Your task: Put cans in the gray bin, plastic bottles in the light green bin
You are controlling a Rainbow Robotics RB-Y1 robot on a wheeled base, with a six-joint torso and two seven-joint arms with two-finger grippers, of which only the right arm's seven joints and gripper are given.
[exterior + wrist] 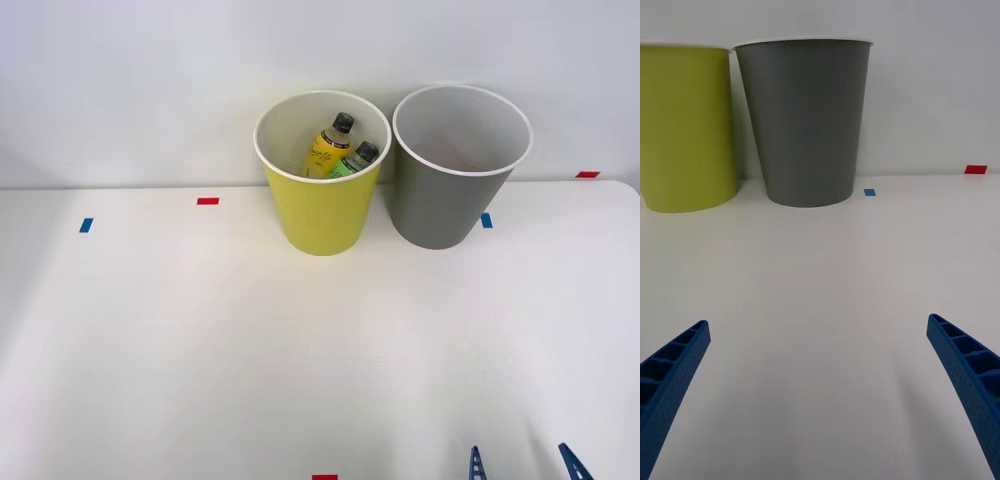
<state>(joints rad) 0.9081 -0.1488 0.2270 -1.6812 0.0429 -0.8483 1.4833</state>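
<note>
With both bottles, the yellow bottle (328, 148) and the green-label bottle (352, 161), already leaning inside the light green bin (320, 215), I see no can on the table (200, 340); I can't tell if it sits in the gray bin (440, 215). My right gripper (525, 465) hangs empty, fingers (674, 367) spread wide, well short of the bins. Bins look like light, stiff, smooth tapered plastic, easily tipped. I'd judge the bottles light and slick, best gripped mid-body.

Yellow bottle (328, 148) and green-labelled bottle (353, 160) lean, dark caps up, inside the light green bin (320, 215), just beside the upright gray bin (440, 205).
</note>
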